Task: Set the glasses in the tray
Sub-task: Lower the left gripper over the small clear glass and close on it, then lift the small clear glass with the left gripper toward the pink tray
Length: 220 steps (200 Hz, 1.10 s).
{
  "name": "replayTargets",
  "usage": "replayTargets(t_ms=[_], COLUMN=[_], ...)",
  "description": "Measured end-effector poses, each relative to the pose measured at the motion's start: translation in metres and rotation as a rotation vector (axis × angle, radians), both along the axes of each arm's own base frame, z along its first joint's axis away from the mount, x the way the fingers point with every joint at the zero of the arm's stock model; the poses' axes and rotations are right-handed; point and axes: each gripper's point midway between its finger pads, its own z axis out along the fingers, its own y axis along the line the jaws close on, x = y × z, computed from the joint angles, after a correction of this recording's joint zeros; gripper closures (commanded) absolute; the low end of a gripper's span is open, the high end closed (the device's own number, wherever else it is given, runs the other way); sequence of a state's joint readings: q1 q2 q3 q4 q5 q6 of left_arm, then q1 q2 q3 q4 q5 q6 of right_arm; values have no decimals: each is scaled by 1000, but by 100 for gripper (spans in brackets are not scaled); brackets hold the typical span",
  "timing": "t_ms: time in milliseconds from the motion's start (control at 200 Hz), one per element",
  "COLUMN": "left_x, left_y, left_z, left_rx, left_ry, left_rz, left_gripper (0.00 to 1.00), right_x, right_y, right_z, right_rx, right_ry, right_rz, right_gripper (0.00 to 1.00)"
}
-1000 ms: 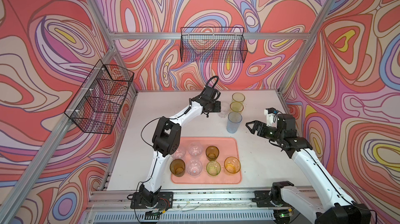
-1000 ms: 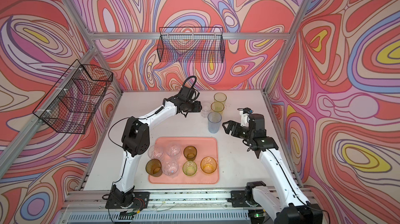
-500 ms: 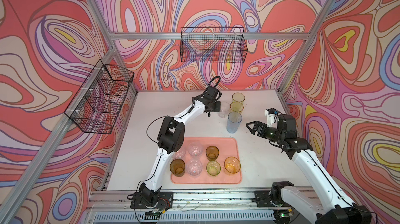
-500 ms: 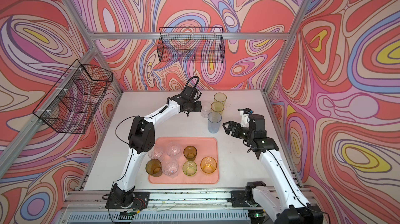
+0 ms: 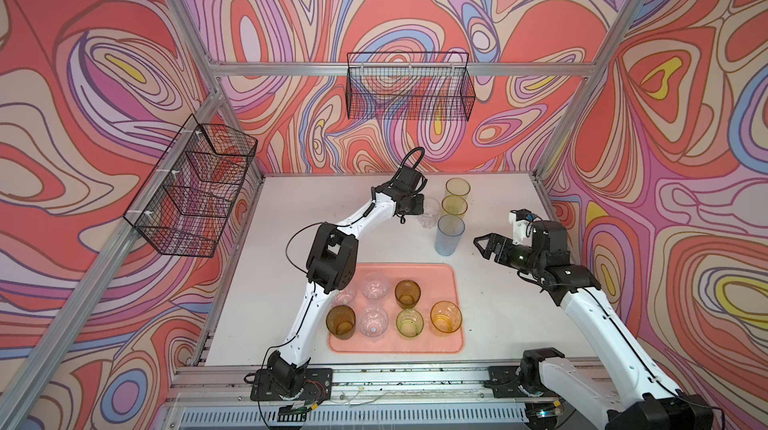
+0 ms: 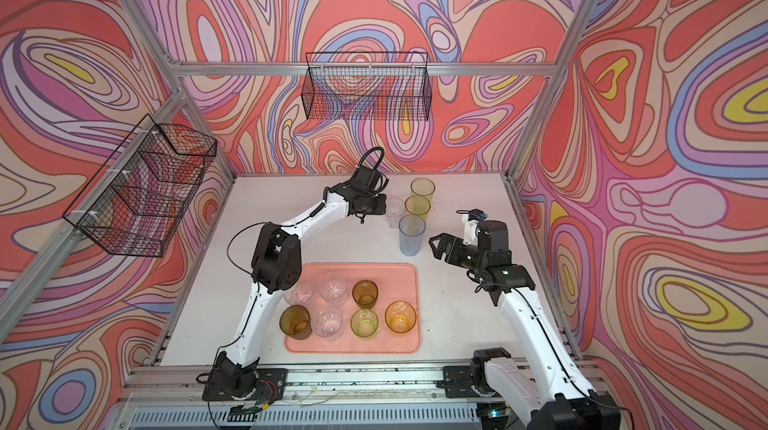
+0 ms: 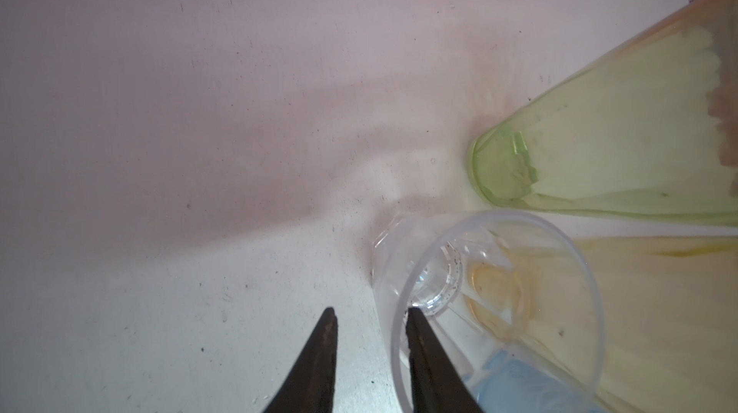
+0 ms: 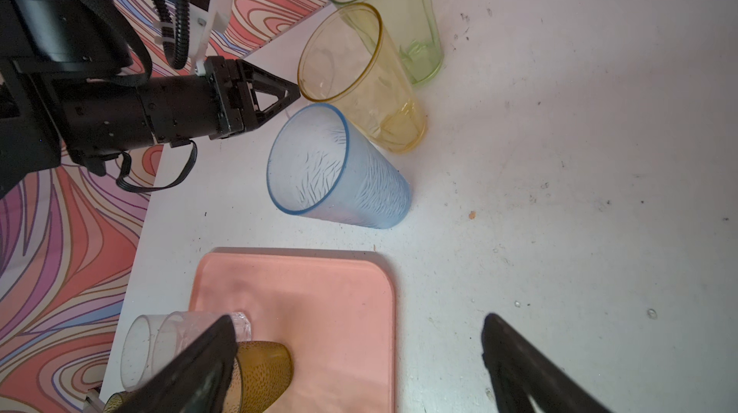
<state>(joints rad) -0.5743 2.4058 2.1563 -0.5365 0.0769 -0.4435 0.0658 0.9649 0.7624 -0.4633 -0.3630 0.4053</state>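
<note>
Salmon-pink tray (image 5: 441, 285) (pale blue tumbler (image 5: 449, 236))

Two slim arms of one build: white link shells set between black joint housings. The left arm (image 5: 309, 307) shows a row of small dark screws down its lower white link. A thin black cable (image 5: 291, 247) loops free beside its blocky black elbow (image 5: 332, 257), and a thicker black hose (image 5: 409, 156) arches over the wrist. The right arm (image 5: 602, 324) carries a white bracket (image 5: 519, 224) with a small blue part on top. Seen from the right wrist, the left gripper (image 8: 293, 93) is all black, a cylindrical body ending in open-framed triangular jaws, with a white printed mount (image 8: 207, 11), a white zip tie and ribbed cable. Red wires show at the black left base (image 5: 291, 382).
</note>
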Motion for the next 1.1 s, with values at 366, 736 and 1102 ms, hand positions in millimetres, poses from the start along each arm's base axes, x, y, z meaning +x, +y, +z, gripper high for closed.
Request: replayTargets(t_ms=[366, 736, 1102], left_x=[0, 5, -6], left_y=[4, 14, 41], left_z=[-4, -4, 0], left_rx=[33, 81, 140], left_ry=[-2, -22, -28], left_rz=[-7, 33, 83], left_gripper=[89, 100, 100], right_x=[1, 2, 5], right_y=[-1, -1, -4], right_z=[-8, -11, -17], right_rx=[0, 8, 21], right_ry=[25, 38, 55], right_rz=[-10, -19, -52], right_gripper=[2, 2, 2])
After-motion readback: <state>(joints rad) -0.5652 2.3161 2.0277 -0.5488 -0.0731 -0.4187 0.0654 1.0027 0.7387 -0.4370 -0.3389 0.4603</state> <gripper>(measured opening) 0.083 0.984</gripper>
